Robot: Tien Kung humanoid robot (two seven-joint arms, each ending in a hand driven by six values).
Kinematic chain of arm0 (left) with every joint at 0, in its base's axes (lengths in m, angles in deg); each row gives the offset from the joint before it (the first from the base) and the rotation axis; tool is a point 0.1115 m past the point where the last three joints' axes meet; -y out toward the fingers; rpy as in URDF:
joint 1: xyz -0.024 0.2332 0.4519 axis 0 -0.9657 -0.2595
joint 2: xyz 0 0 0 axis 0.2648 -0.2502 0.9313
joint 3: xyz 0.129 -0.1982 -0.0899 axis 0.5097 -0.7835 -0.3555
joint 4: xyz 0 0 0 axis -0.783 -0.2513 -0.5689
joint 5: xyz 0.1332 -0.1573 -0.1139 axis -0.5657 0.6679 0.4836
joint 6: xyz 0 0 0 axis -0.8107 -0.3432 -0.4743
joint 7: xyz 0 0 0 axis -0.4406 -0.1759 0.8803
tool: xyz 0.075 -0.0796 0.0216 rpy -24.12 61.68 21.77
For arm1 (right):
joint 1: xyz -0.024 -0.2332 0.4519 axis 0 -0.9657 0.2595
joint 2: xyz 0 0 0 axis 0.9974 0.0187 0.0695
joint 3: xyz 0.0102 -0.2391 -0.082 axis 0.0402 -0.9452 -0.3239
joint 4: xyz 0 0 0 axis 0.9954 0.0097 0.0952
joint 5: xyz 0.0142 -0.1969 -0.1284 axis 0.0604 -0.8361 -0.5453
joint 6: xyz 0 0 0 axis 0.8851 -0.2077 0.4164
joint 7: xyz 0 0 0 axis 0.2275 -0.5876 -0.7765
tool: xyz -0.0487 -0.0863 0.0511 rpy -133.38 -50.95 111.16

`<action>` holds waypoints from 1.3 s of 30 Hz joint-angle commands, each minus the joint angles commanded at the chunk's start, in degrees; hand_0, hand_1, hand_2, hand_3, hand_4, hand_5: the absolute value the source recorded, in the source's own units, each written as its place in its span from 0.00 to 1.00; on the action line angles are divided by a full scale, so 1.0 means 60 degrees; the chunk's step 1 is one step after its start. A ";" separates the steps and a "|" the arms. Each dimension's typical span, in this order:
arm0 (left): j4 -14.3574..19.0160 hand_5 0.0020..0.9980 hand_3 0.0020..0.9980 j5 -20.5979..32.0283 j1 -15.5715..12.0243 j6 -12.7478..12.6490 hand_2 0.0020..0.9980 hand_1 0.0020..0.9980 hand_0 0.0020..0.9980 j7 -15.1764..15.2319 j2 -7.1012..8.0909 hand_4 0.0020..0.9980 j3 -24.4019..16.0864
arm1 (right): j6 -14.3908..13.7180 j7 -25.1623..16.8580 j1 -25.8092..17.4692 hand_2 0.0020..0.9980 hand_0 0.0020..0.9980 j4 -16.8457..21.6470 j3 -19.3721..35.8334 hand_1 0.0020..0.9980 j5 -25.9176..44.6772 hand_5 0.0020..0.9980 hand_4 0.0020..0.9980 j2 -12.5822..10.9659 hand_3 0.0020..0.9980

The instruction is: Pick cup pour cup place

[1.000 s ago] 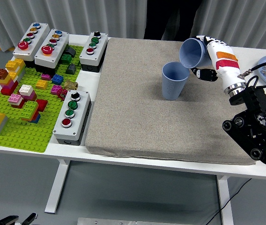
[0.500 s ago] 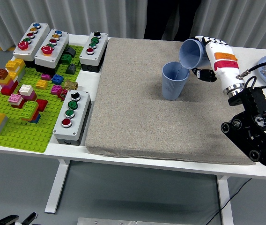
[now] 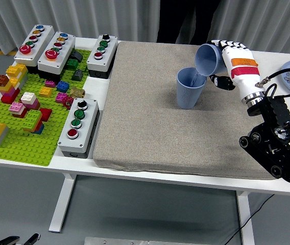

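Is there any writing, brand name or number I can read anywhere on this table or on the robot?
None can be read.
The orange label on the right hand is too blurred to show any text.
The button boxes show coloured buttons only, no legible marks.

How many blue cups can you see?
2. One blue cup stands upright on the grey mat; the tipped cup is held above it by the right robot hand.

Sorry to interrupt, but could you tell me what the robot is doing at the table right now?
The right hand grips a blue cup, tipped on its side with its mouth over a second blue cup standing upright on the grey mat. That is a pouring pose; I can see a thin clear stream flowing. The left hand is almost out of view.
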 joint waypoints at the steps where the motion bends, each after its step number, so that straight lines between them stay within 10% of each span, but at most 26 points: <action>1: 0.0000 0.99 0.72 -0.0004 0.0002 -0.0001 0.83 0.79 0.77 0.0001 0.0001 0.51 -0.0001 | -0.0028 0.0064 0.0006 0.61 0.83 0.0014 -0.0018 0.72 -0.0093 0.01 0.61 -0.0003 0.74; 39: 0.0000 0.99 0.72 -0.0056 0.0045 0.0004 0.83 0.79 0.77 -0.0006 0.0016 0.51 -0.0078 | -0.0028 0.2225 0.0361 0.62 0.87 0.0640 -0.0838 0.73 -0.2345 0.00 0.60 -0.0294 0.72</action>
